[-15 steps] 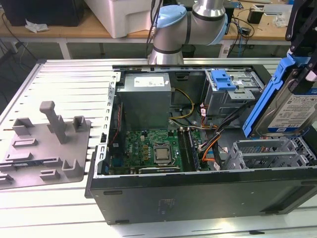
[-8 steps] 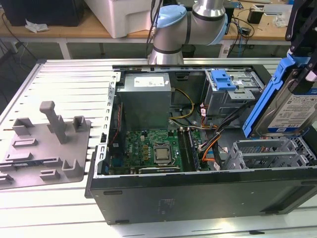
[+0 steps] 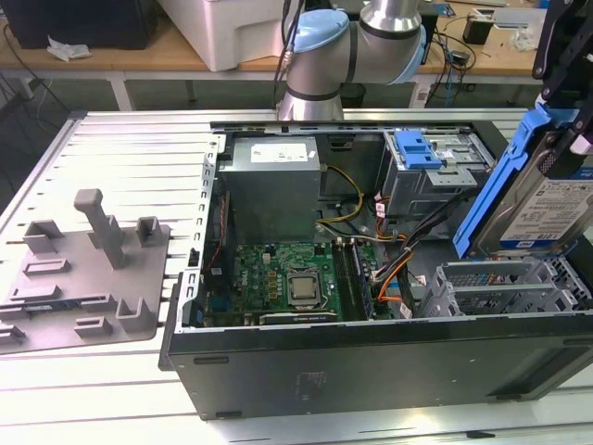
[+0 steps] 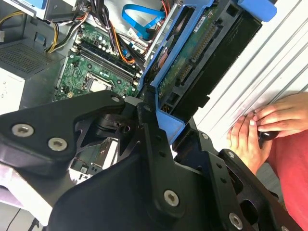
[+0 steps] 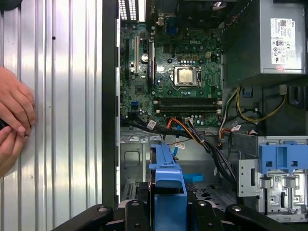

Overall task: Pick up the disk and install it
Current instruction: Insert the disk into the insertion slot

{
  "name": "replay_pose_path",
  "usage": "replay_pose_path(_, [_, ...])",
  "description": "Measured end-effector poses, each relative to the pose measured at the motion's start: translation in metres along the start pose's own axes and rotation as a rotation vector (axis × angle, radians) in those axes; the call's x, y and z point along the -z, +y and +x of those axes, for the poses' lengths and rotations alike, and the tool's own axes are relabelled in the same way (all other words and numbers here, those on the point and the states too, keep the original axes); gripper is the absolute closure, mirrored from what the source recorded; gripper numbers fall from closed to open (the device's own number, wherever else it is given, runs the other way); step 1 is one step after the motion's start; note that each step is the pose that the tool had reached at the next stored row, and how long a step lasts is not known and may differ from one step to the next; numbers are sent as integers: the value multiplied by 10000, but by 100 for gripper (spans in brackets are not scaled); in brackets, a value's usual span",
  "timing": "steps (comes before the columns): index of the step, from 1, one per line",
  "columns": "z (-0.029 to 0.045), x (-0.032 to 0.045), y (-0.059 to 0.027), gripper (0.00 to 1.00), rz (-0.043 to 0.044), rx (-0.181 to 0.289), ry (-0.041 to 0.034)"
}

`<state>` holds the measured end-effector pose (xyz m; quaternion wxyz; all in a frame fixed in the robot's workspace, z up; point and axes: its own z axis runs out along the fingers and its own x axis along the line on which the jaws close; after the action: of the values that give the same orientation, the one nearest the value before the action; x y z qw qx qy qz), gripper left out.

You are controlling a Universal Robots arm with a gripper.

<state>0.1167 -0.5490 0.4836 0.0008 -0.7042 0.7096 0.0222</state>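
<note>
The disk (image 3: 548, 206), silver with a white-and-blue label in a blue plastic carrier, hangs tilted on edge over the open computer case (image 3: 371, 357) at the exterior view's right. My gripper (image 3: 567, 120) is shut on it from above. The second wrist view shows the disk's (image 4: 192, 53) green circuit-board underside, with the black fingers (image 4: 150, 126) clamping the carrier. In the first wrist view the carrier's blue edge (image 5: 167, 175) sticks out from the gripper (image 5: 167, 208) over the grey drive cage (image 5: 137, 159).
Inside the case lie the green motherboard (image 3: 287, 278), the grey power-supply box (image 3: 273, 185), loose cables (image 3: 394, 264), a drive bay with a blue latch (image 3: 417, 148) and an open drive cage (image 3: 491, 289). A grey fixture (image 3: 88, 269) lies left. A person's hands (image 4: 262, 130) rest beside the case.
</note>
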Motion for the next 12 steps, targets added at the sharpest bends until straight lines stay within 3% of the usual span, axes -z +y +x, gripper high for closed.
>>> replay_pose_path(12, [2,-57,-2,64,18,0,0])
